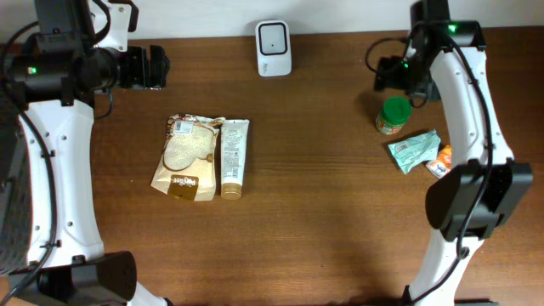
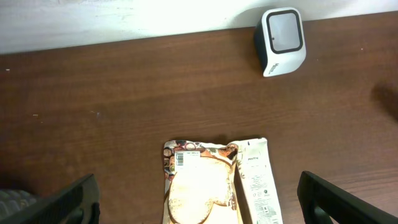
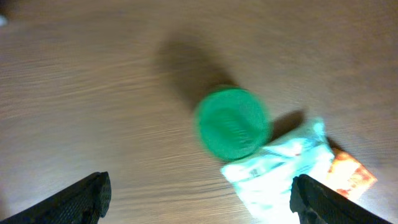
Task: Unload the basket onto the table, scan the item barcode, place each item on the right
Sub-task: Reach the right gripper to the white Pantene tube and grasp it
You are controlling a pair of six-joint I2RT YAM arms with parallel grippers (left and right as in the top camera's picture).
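Jar (image 3: 232, 122) below right tool (image 3: 199, 198) (jaws apart).

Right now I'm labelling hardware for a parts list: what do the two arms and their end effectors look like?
Left arm and right arm: white shells, black joints, thin black cables, a green light on each. The end effector fingers are black and blocky.

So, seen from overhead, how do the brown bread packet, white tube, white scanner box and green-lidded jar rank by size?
Brown bread packet, largest.
White tube and white scanner box look about alike, so unranked.
Green-lidded jar, smallest.
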